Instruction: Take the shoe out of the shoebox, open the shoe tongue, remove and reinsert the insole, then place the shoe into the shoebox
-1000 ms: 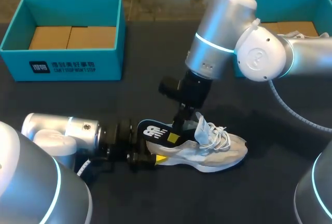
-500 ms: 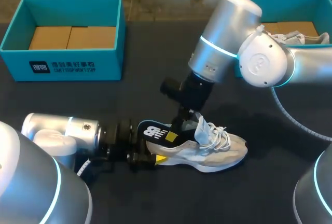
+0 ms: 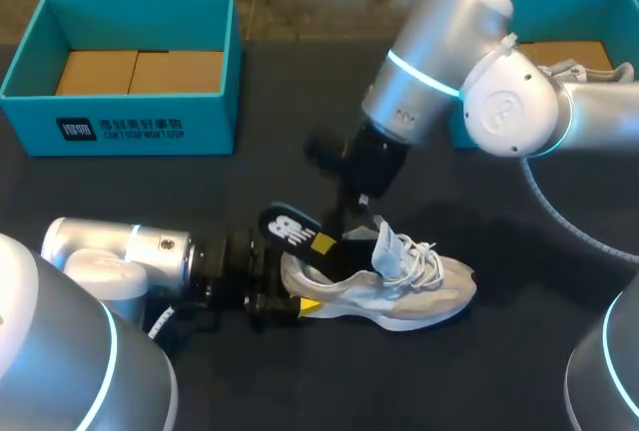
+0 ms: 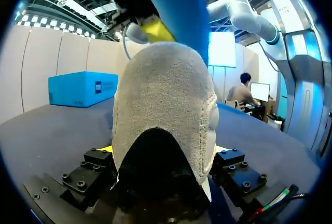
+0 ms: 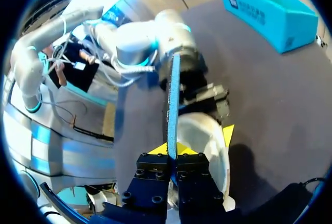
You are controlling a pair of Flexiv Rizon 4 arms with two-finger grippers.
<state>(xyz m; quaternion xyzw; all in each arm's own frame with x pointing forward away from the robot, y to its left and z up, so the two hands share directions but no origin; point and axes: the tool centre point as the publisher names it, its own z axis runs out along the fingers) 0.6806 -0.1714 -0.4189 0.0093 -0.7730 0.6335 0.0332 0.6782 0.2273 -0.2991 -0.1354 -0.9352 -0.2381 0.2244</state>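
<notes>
Bright, even overhead light casts a soft shadow beside the shoe.

The sneaker, clamped at its heel by the left gripper, is pale grey and off-white with white laces; the heel lining is cream. The insole, pinched in the right gripper, is bright blue underneath and black on top with a white logo. Both grippers are black with yellow tips. Beyond the left gripper, the shoebox is teal with a brown floor. The table is dark grey.
</notes>
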